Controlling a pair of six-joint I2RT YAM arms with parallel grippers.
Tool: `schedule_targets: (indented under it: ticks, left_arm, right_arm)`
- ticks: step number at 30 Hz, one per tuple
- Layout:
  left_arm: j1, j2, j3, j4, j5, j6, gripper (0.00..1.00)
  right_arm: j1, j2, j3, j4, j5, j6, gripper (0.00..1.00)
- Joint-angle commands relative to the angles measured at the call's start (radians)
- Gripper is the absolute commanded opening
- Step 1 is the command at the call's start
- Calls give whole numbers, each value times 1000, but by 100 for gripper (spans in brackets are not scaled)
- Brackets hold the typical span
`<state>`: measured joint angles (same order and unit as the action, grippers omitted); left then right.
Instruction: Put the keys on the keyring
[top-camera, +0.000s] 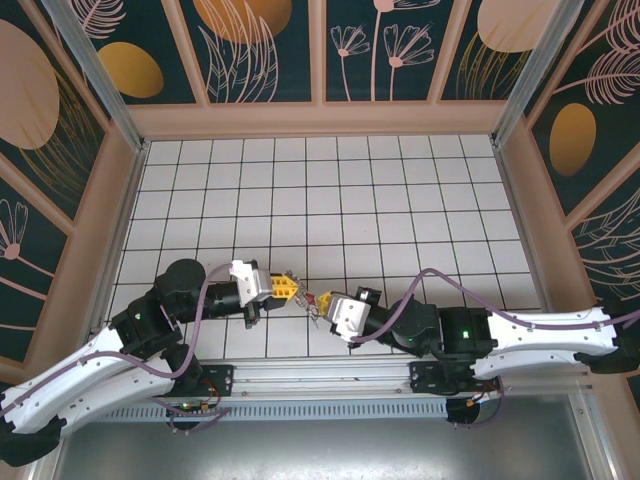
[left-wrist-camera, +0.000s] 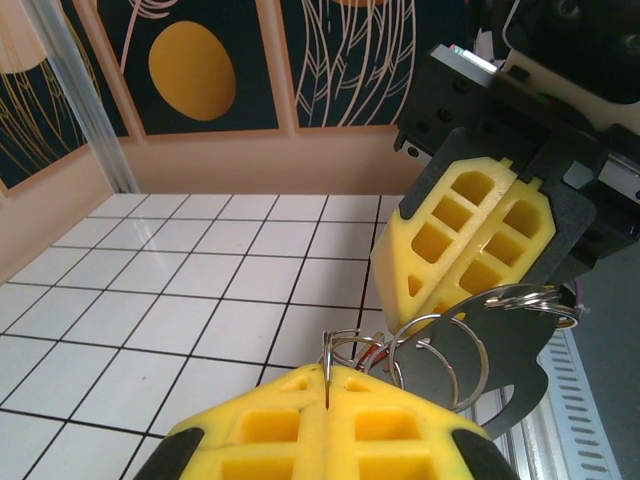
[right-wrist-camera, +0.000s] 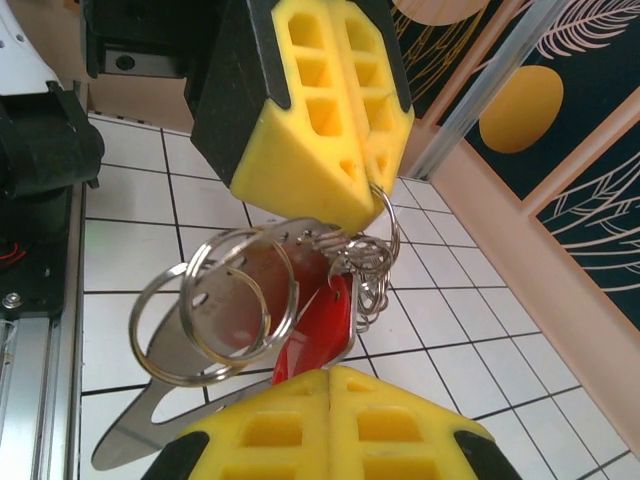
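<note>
The left arm (top-camera: 110, 360) and the right arm (top-camera: 520, 335) were held high over the table and bent inward from their bases, so that the two wrists were turned toward each other. The left gripper (top-camera: 288, 290) was pointed to the right, its yellow fingers (left-wrist-camera: 260, 435) pressed flat together. The right gripper (top-camera: 325, 302) was aimed leftward, nearly tip to tip with it, its fingers (right-wrist-camera: 270, 435) likewise closed without a gap.

The keyring (right-wrist-camera: 215, 305) is shiny smooth metal wire, the key (right-wrist-camera: 315, 338) has a glossy red plastic head, and the right tool (right-wrist-camera: 329, 374) has matt yellow plastic pads (right-wrist-camera: 262, 432).
</note>
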<state>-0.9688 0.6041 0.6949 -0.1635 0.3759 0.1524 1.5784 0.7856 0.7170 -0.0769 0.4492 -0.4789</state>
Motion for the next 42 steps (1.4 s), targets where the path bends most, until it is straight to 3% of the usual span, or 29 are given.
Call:
schedule_targets:
  ticks: [1, 8, 16, 21, 27, 37, 42]
  left_arm:
    - [1, -5, -5, 84, 43, -16, 0]
    - [1, -1, -19, 108, 48, -29, 0]
    - [3, 0, -25, 114, 47, -32, 0]
    - [1, 0, -26, 124, 68, -34, 0]
    - [1, -20, -28, 122, 79, -35, 0]
    - [1, -35, -12, 98, 83, -15, 0]
    - [2, -37, -5, 91, 104, -9, 0]
  right_arm:
    - [21, -27, -15, 80, 31, -32, 0]
    - [40, -6, -74, 292, -119, -96, 1]
    - [40, 52, -104, 348, -185, -73, 0]
    - [40, 34, -105, 338, -166, -59, 2]
    - [49, -9, -100, 283, -113, -24, 19]
    - [84, -103, -90, 260, -55, -36, 23]
    - [72, -141, -65, 262, 66, -31, 27]
